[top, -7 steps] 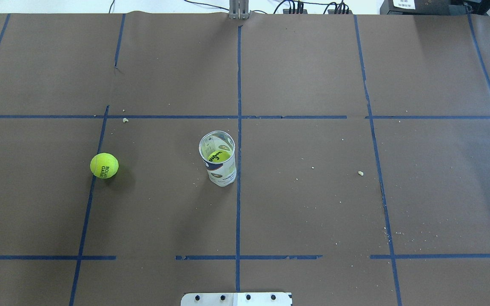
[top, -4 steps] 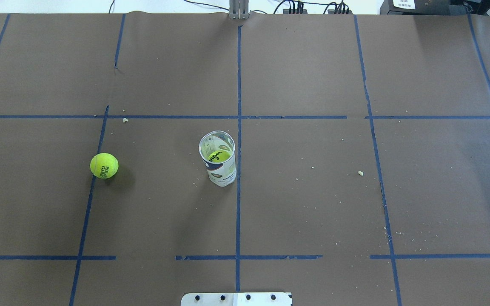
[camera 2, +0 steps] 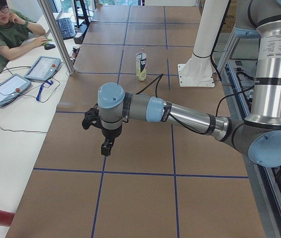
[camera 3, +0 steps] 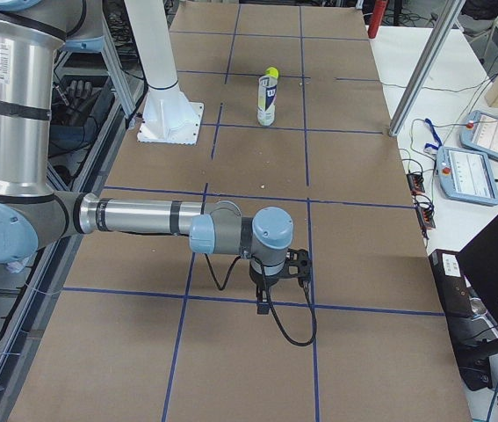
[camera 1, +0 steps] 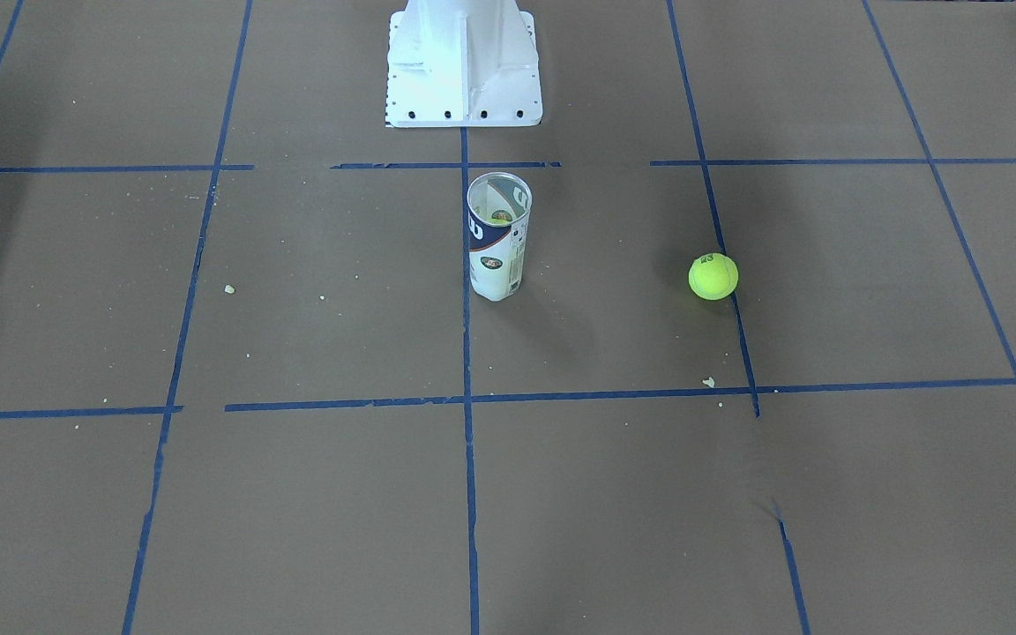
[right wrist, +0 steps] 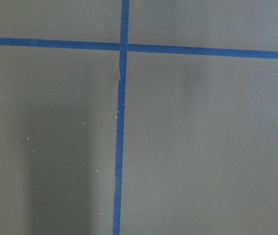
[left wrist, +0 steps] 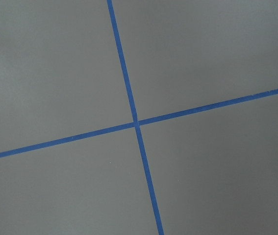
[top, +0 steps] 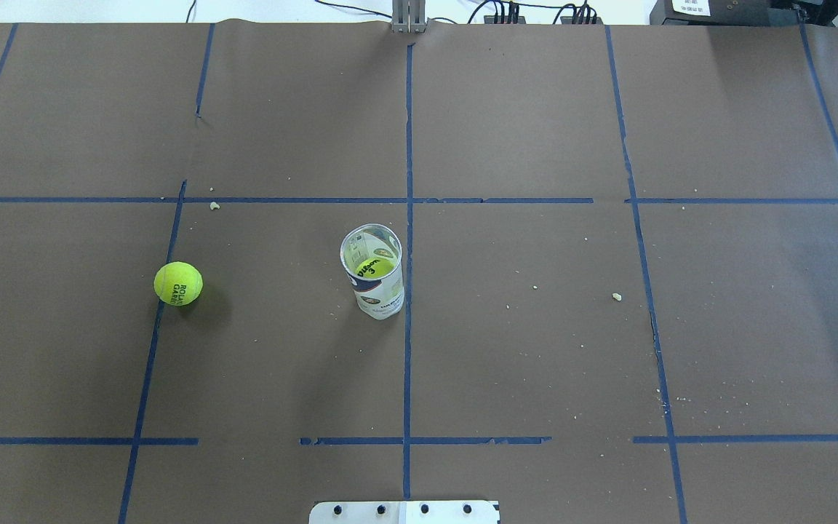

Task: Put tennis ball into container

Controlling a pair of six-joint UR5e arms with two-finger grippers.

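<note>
The tennis ball (top: 178,283) (camera 1: 713,276) lies loose on the brown paper, on my left side. The container (top: 381,300) (camera 1: 495,260) stands upright and open-topped near the table's middle, well apart from that ball. Inside it rests another yellow-green ball (top: 374,268) with dark print. My left gripper (camera 2: 106,146) hangs over the table's left end, far from both. My right gripper (camera 3: 263,303) hangs over the right end. Each shows only in a side view, so I cannot tell whether it is open or shut. Both wrist views show only paper and blue tape.
The white robot base plate (camera 1: 464,62) sits behind the container. Blue tape lines and small crumbs (top: 616,296) mark the brown paper. An operator (camera 2: 1,29) sits at a side table with tablets (camera 2: 42,68) beyond the far side.
</note>
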